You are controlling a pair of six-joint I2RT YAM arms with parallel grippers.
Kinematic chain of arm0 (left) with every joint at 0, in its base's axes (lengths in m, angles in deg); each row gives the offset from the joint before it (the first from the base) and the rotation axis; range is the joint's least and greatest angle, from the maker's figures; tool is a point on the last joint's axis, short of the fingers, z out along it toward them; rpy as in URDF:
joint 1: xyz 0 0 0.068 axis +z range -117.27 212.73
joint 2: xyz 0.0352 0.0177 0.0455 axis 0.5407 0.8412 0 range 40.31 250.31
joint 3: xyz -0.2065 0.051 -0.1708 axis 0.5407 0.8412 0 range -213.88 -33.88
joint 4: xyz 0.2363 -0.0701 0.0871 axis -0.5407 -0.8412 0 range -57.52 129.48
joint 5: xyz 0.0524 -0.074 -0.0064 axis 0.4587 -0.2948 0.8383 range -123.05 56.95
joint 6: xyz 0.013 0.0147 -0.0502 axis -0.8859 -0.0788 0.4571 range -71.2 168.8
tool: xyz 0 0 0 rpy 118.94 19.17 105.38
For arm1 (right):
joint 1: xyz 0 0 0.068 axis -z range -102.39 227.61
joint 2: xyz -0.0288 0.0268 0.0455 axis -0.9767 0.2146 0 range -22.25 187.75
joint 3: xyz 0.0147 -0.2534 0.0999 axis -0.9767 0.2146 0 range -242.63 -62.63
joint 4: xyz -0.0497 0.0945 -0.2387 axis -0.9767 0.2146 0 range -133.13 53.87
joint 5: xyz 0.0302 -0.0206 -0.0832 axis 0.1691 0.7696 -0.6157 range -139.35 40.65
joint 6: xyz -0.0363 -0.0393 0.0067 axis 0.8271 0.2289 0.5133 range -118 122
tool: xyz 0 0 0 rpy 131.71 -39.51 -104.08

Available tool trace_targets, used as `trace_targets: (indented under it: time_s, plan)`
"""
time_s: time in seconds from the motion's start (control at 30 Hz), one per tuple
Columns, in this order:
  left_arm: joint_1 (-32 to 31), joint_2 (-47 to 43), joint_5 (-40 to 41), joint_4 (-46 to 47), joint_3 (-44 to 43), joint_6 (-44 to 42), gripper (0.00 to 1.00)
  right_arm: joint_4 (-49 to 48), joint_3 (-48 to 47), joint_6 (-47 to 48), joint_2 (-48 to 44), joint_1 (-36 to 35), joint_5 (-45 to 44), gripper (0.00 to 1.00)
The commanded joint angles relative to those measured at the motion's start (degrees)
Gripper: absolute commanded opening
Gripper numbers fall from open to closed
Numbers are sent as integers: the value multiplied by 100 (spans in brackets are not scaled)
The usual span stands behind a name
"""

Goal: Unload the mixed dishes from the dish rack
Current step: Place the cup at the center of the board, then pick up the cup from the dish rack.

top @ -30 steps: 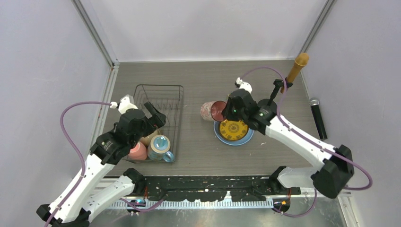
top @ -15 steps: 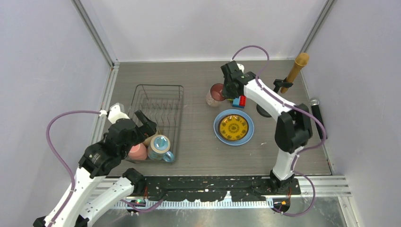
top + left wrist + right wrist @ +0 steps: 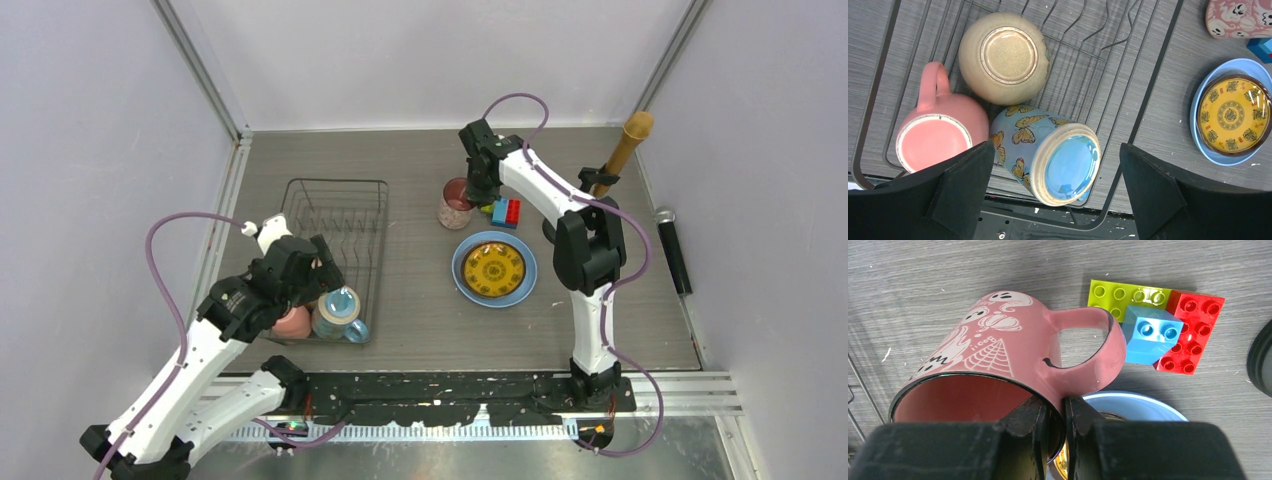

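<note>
Dish rack (image 3: 1108, 65) sits straight below the left gripper (image 3: 1058, 192), and three pieces are in it: a pink cup (image 3: 940, 135) and a beige bowl (image 3: 1004, 57), both bottom up, and a blue mug (image 3: 1048, 152) with butterflies, bottom up too, right beside the cup. The left gripper hangs above them with its jaws spread wide, gripping nothing. Its two fingers (image 3: 963, 195) stand either side of the blue mug, which is lower down.

Over to the right gripper (image 3: 1052, 415): it's pinched tight on the rim of the pink mug (image 3: 998, 355), one finger inside, one outside, right next to the handle. I can't tell whether the mug's base touches the table (image 3: 400, 330). Just past the handle from that hand lie toy bricks (image 3: 1158, 325), green, blue and red. Below the fingers, a blue plate (image 3: 1219, 159) with a yellow plate (image 3: 1232, 116) stacked in it rests on the table, outside the rack.
</note>
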Motion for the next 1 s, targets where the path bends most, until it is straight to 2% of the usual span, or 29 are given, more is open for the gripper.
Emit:
trace_targets:
  time_s: [0.0, 0.1, 0.13, 0.2, 0.43, 0.47, 0.53, 0.6, 0.7, 0.83, 0.97]
  plan:
    - [-1, -54, -70, -21, -46, -146, 100, 60, -357, 78, -275, -13, -134, 7]
    - [-1, 5, -110, -75, -68, -149, 100, 61, -347, 112, -295, -8, -112, 16]
    - [-3, 32, -121, -83, -74, -162, 100, 50, -347, 132, -300, -11, -91, 25]
    - [-3, 83, -156, -116, -94, -178, 100, 24, -355, 170, -349, -10, -82, 37]
    - [-7, 204, -283, -160, -95, -260, 100, -307, -287, 204, -730, -13, 8, 59]
    - [-12, 216, -321, -155, -104, -282, 100, -343, -266, 209, -833, -13, 31, 67]
    - [-8, 245, -404, -140, -108, -336, 99, -486, -159, 213, -1045, -13, 118, 95]
    - [-11, 314, -450, -165, -124, -351, 100, -671, 37, 183, -1305, -12, 199, 99]
    - [-21, 432, -484, -233, -135, -324, 100, -1155, 466, 117, -1738, -13, 352, 100]
    - [-81, 607, -466, -276, -126, -216, 100, -2261, 1597, 134, -2897, -107, 563, 100]
    - [-237, 819, -330, -413, -202, -116, 100, -2931, 2671, 486, -3903, -502, 231, 100]
